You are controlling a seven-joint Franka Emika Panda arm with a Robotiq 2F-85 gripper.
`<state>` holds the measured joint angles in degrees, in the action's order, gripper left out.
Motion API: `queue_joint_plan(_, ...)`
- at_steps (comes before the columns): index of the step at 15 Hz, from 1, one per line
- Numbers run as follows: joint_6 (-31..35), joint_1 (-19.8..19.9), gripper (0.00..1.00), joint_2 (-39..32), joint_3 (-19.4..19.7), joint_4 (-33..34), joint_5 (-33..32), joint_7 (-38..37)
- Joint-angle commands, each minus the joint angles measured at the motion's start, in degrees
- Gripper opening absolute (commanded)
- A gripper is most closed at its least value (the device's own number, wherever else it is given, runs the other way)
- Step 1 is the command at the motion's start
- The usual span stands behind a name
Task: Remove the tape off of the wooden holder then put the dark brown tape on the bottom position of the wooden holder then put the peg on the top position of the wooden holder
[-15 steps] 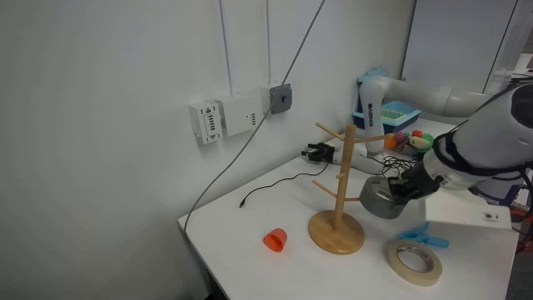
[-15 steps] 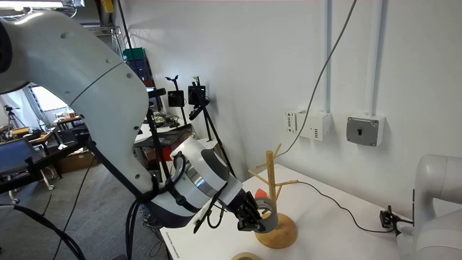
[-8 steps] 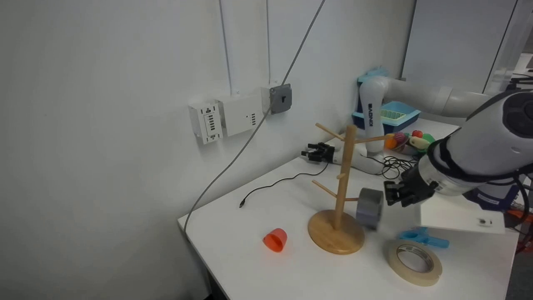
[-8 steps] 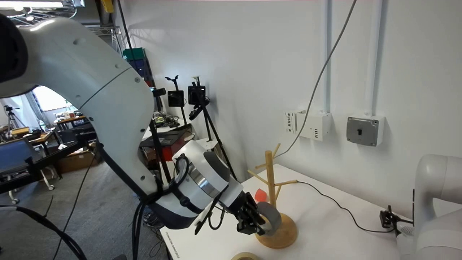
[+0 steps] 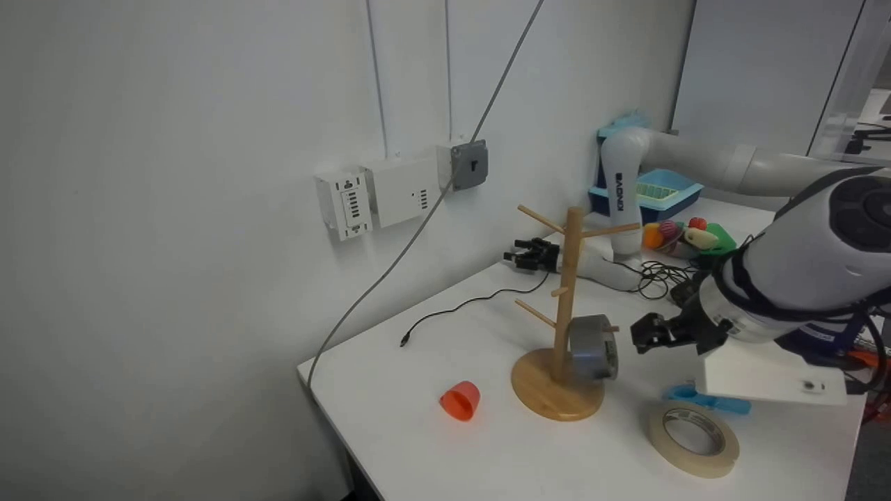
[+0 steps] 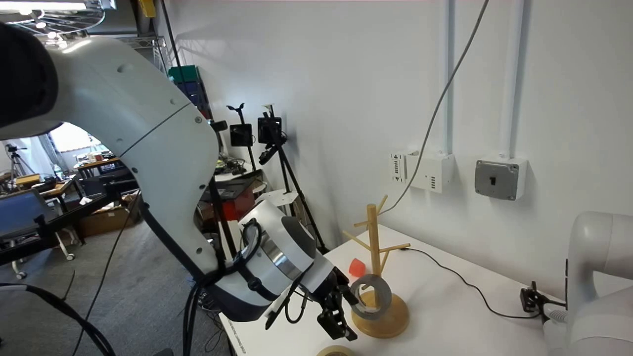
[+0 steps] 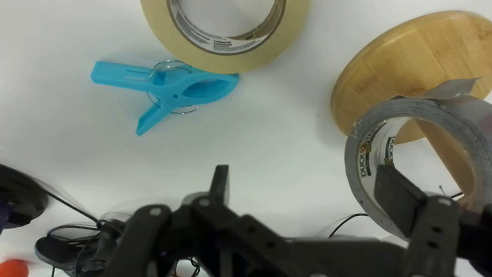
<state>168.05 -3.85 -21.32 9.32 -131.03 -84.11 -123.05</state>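
Black 2-finger gripper (image 7: 305, 182): jaws wide apart
Thick grey tape roll (image 5: 589, 348): around a lower arm of the light-wood disc-based stand (image 5: 564, 313)
Flat beige tape ring (image 7: 230, 62): on the white table (image 5: 522, 459)
Blue plastic clip (image 7: 173, 90): just beside the ring

On the white table (image 5: 508, 459) we see the wooden holder (image 5: 565, 306), an orange cup (image 5: 460, 401) on its side and a black cable (image 5: 480, 299). We find the blue peg (image 7: 171, 90) just beside the beige tape (image 7: 230, 63).
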Motion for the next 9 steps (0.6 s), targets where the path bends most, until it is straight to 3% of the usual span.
queue_joint_plan(1,1.59,1.33,1.00,0.34,-0.15,-1.23,2.30,4.24)
queue_joint_plan(9,-1.90,3.14,1.00,5.57,-1.52,-8.28,16.93,24.36)
